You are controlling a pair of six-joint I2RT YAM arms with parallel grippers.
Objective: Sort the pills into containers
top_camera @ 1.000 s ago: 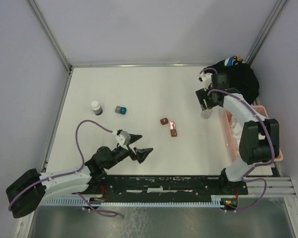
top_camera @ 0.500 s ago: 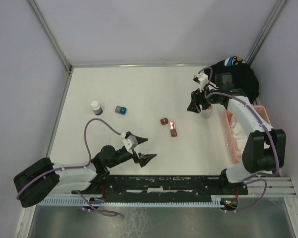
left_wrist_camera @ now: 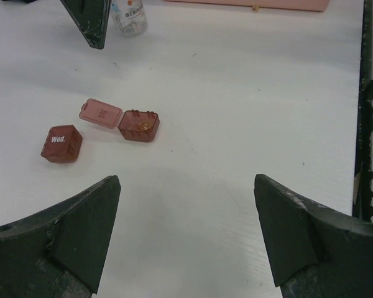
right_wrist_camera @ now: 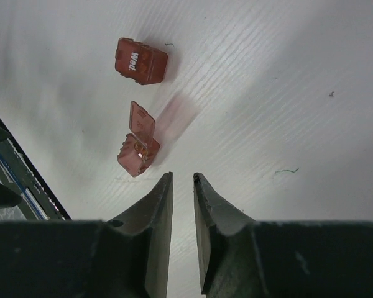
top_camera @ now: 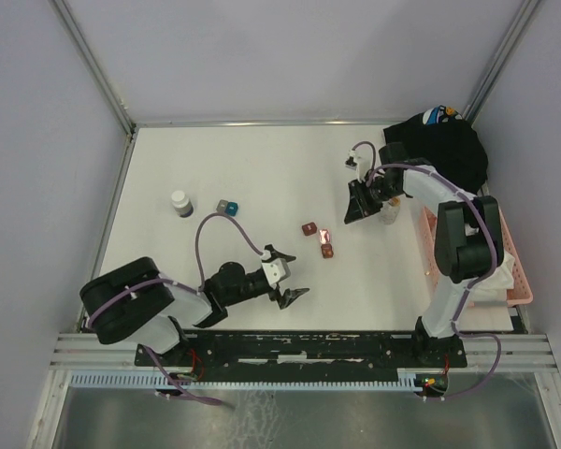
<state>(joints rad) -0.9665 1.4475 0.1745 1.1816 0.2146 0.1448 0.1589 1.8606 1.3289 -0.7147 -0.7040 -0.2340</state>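
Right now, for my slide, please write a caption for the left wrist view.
Open left gripper faces a shut red box marked Wed. and an open red box holding a pill.

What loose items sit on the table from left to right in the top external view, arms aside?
white-capped bottle → grey-and-teal box → closed dark-red box → open dark-red box → clear vial → pink basket. The black cloth at the far right is left out because it overlaps the vial and the basket.
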